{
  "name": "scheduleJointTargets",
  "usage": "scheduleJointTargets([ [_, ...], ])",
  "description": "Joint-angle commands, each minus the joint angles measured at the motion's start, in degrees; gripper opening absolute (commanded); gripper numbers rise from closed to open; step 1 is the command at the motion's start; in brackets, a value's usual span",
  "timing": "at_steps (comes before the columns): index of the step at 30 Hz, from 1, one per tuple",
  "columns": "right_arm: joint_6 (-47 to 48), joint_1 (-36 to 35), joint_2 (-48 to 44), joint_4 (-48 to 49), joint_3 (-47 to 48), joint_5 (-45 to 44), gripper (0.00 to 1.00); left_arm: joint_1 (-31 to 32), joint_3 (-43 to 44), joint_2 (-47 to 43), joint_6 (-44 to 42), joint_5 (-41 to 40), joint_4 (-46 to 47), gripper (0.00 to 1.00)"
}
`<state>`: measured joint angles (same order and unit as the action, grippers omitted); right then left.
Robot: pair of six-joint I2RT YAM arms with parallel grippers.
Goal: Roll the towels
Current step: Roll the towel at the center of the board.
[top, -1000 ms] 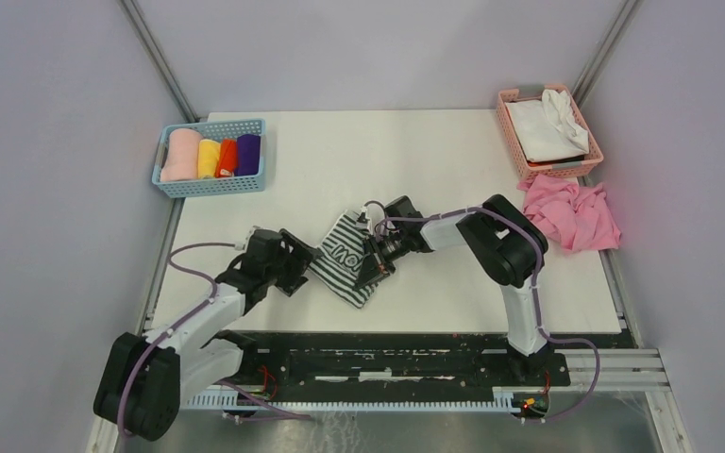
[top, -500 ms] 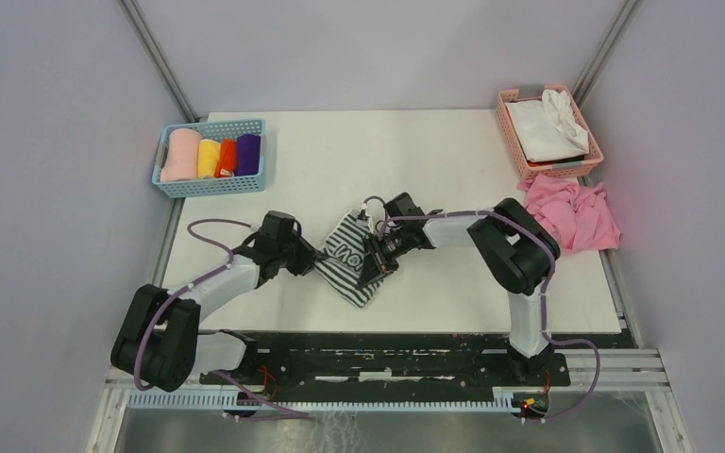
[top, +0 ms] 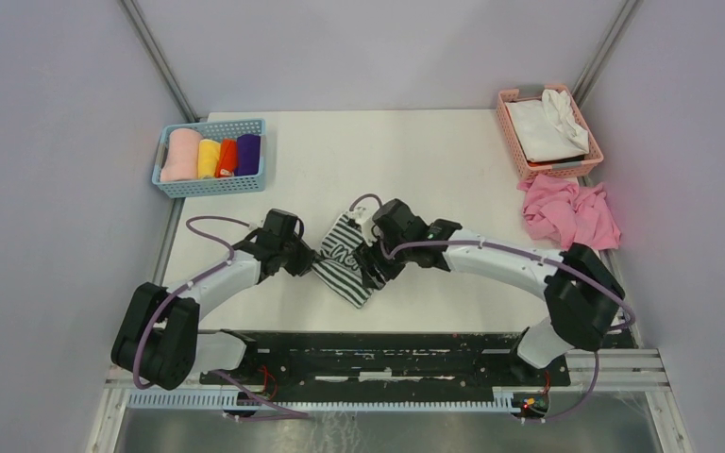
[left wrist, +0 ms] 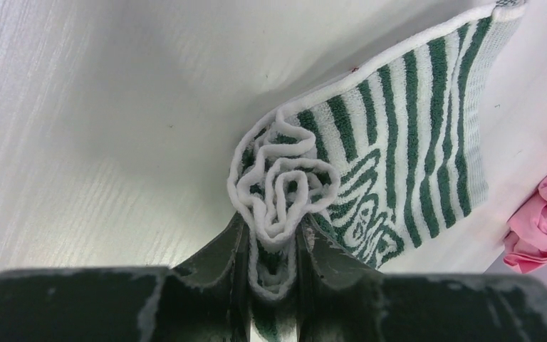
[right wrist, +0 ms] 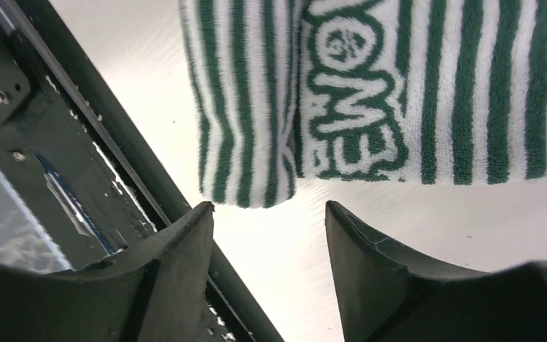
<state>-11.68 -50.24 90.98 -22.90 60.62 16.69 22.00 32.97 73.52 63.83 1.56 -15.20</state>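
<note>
Left wrist: left gripper (left wrist: 274,239) pinches bunched end of striped towel (left wrist: 399,142); right wrist: right gripper (right wrist: 269,210) gapes empty beside it. Risk: one-ended hold, loose coil may unwind if lifted.

My towel (left wrist: 399,135) was looped terry cloth, soft and matt. My fingers (right wrist: 167,278) looked like dark matt plastic, scuffed pale at the edges. The table (left wrist: 78,142) was smooth white, faintly grained, slightly glossy.

One green-and-white striped towel (top: 342,255) at centre. Four rolled towels, upper left: pink roll (top: 182,154), yellow roll (top: 208,158), orange roll (top: 227,158), purple roll (top: 248,154). Two baskets: blue basket (top: 210,186), pink basket (top: 514,142). One white cloth (top: 543,127), one crumpled pink cloth (top: 571,212). Two arms: left arm (top: 210,283), right arm (top: 510,262).
</note>
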Motion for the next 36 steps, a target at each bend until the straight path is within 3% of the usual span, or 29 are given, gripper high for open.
scheduleJointTargets([
  [1, 6.6, -7.98, -4.88, -1.27, 1.09, -19.4, 0.68, 0.27, 1.06, 0.98, 0.91, -2.74, -2.74, 0.08],
  [11, 13.35, -23.54, 2.72, 5.7, 2.98, -37.75, 0.76, 0.33, 0.23, 1.05, 1.94, -2.24, -1.85, 0.08],
  [23, 14.97, -26.3, 16.09, 4.81, 5.83, -43.53, 0.76, 0.32, -0.93, 0.82, 1.98, -1.92, -0.63, 0.08],
  [27, 14.14, -25.86, 18.55, 4.13, 4.42, -43.09, 0.7, 0.28, -1.46, 1.16, 1.85, -1.89, -0.03, 0.09],
  [31, 13.24, -23.89, 19.35, 3.0, 2.83, -39.53, 0.57, 0.11, -1.64, 1.6, 1.28, -2.26, -0.01, 0.11],
  [34, 12.6, -21.61, 18.28, 2.16, 1.85, -33.31, 0.43, -0.53, -1.81, 1.61, 0.9, -2.08, 0.21, 0.13],
  [36, 11.92, -18.7, 17.07, 1.99, 1.14, -23.65, 0.36, -0.97, -1.98, 1.28, 0.83, -1.57, 0.59, 0.14],
])
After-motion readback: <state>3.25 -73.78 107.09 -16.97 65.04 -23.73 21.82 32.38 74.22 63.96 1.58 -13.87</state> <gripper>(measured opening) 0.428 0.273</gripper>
